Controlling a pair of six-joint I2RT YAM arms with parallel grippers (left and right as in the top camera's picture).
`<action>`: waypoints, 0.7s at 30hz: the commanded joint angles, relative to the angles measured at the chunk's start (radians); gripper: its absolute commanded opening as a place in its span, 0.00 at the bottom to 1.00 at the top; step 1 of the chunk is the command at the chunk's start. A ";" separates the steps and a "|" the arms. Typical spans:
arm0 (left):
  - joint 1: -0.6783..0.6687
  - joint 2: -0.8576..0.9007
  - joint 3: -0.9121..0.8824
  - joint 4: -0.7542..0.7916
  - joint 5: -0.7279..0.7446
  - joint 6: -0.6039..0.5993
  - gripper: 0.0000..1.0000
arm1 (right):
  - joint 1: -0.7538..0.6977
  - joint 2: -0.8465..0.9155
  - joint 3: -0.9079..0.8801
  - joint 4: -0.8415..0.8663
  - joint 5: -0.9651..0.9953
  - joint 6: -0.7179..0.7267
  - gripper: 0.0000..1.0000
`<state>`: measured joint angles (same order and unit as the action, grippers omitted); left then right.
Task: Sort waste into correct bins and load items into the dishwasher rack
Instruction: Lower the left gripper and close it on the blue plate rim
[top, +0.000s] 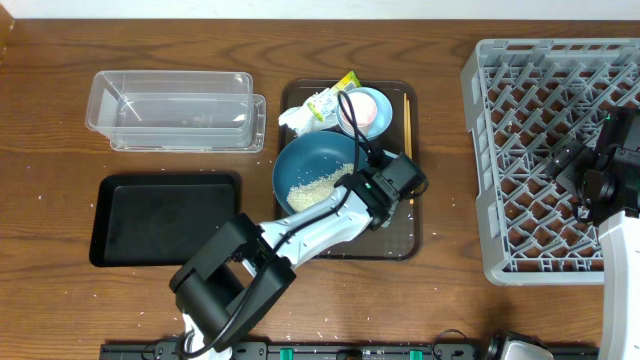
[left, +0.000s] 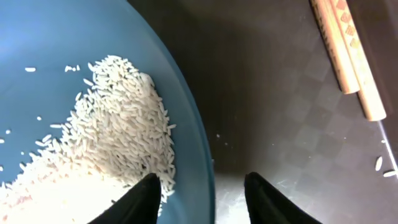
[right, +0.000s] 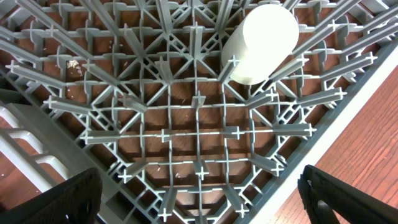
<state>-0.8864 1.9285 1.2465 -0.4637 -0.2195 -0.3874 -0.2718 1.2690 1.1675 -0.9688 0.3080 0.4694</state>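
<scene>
- Wooden desk (top: 50, 120): round dark-blue dish (top: 300, 160) of white rice (top: 318, 187) sits on the brown tray (top: 395, 240).
- left gripper (left: 200, 180) straddles its rim, jaws apart.
- right gripper (right: 202, 186) gapes over grey lattice rack (top: 520, 100), right of tray.

Count of things on the table
One each: rack (top: 540, 90), white cup (right: 267, 40), blue dish (top: 300, 158), light-blue bowl (top: 385, 108), rice heap (top: 318, 186), wrapper (top: 330, 98), tissue (top: 293, 120), clear tub (top: 170, 75), black tray (top: 165, 215), brown tray (top: 385, 240); two chopsticks (left: 358, 62).

Left arm (top: 310, 232): white links, black joints, looping black cable (top: 350, 128), green wrist light (top: 365, 183). Right arm (top: 622, 250), at 4 o'clock: black over white. Left claw (left: 200, 180) black.
</scene>
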 joint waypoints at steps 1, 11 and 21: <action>-0.014 0.013 0.016 -0.004 -0.061 -0.010 0.43 | -0.011 -0.006 0.000 -0.001 0.017 -0.007 0.99; -0.016 0.013 0.016 -0.021 -0.063 -0.038 0.25 | -0.011 -0.006 0.000 -0.001 0.017 -0.007 0.99; -0.017 0.013 0.016 -0.048 -0.063 -0.080 0.08 | -0.011 -0.006 0.000 -0.001 0.017 -0.007 0.99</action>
<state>-0.9035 1.9285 1.2465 -0.4980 -0.2634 -0.4442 -0.2718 1.2694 1.1679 -0.9688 0.3080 0.4690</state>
